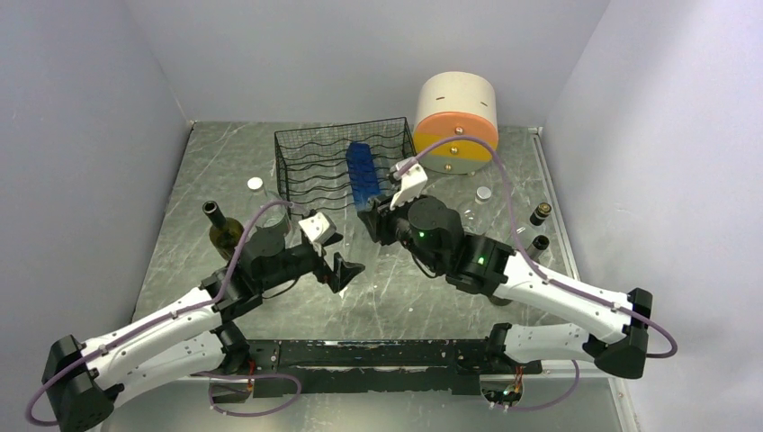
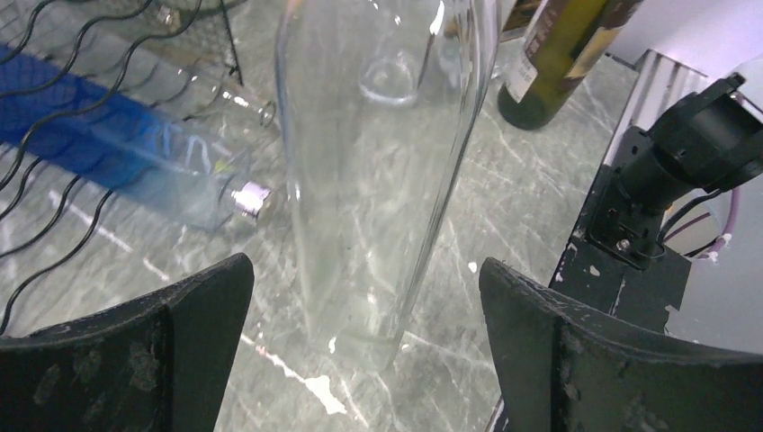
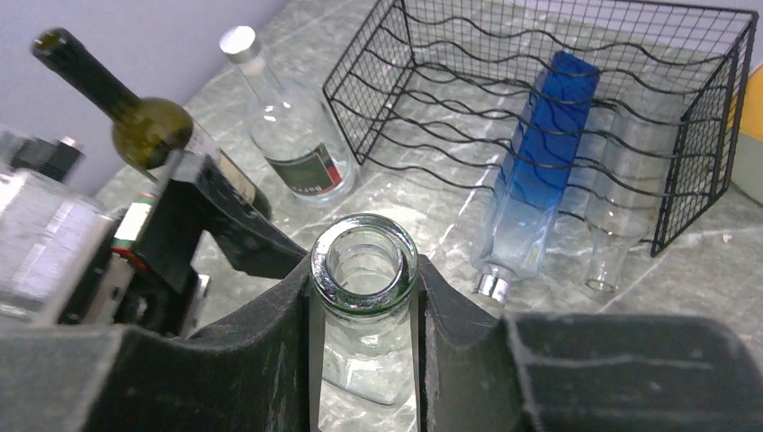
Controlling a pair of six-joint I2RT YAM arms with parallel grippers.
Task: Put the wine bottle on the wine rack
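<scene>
My right gripper (image 3: pixel 364 270) is shut on the neck of a clear glass wine bottle (image 3: pixel 369 355), just below its open mouth. The bottle hangs roughly upright above the marble table. In the left wrist view its body (image 2: pixel 378 162) rises just ahead of my left gripper (image 2: pixel 364 265), which is wide open and not touching it. The black wire wine rack (image 1: pixel 310 162) sits behind, with a blue bottle (image 1: pixel 362 175) and a clear bottle (image 3: pixel 621 180) lying in it. In the top view the right gripper (image 1: pixel 376 220) is in front of the rack and the left gripper (image 1: pixel 337 252) is near it.
A dark green bottle (image 1: pixel 223 232) and a clear labelled bottle with a silver cap (image 3: pixel 288 135) stand at the left. The round cream and orange drawer unit (image 1: pixel 457 121) is at the back right. Two dark bottles (image 1: pixel 540 213) and a clear capped bottle stand on the right.
</scene>
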